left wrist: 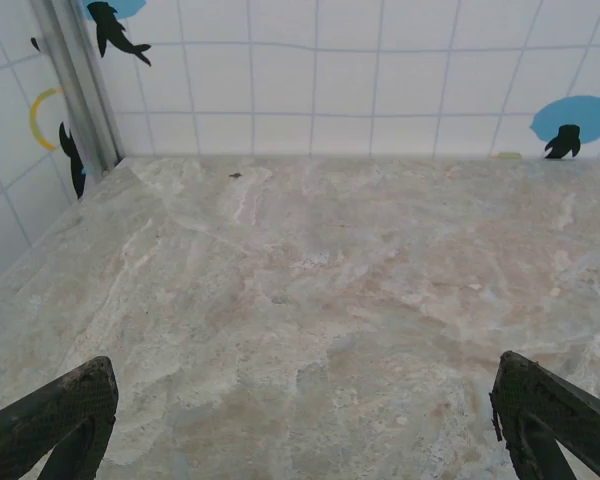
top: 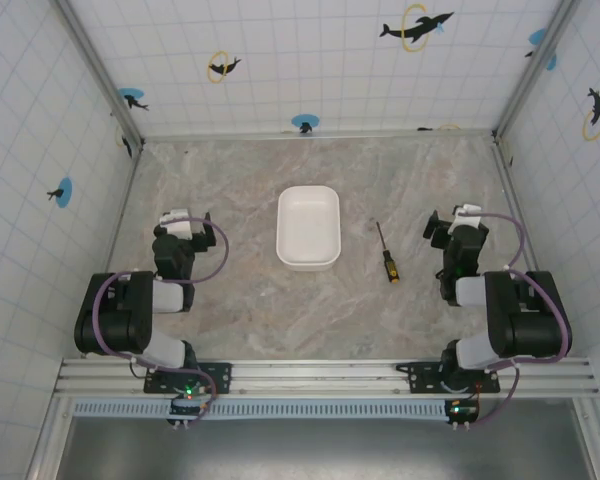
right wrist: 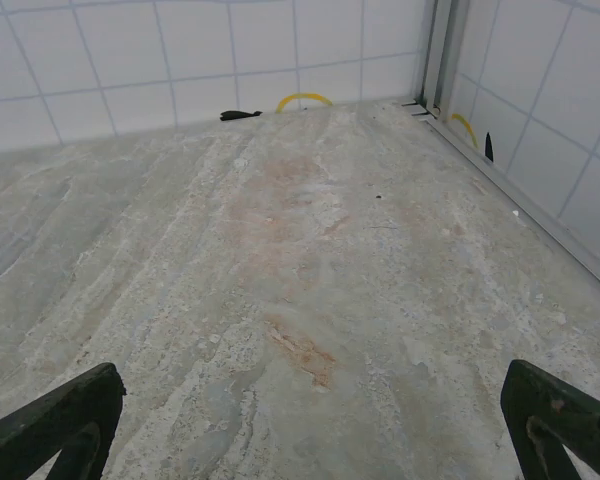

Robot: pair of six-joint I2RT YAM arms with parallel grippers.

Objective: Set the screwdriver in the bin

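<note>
Screwdriver point(top: 385, 252) lies on the table point(top: 230, 180), right of the white bin point(top: 308, 190); left gripper point(top: 187, 218) and right gripper point(top: 450, 222) both splayed wide

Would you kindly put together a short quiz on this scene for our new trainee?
1. True or false: the screwdriver already lies inside the bin.
2. Which is nearer the screwdriver? A: the left gripper. B: the right gripper.
3. Fill in: in the wrist views, the fingers of both grippers stand wide ___.

Key
1. False: it lies on the table, apart from the bin, on the right arm's side.
2. B.
3. apart, so both are open and hold nothing.
</note>
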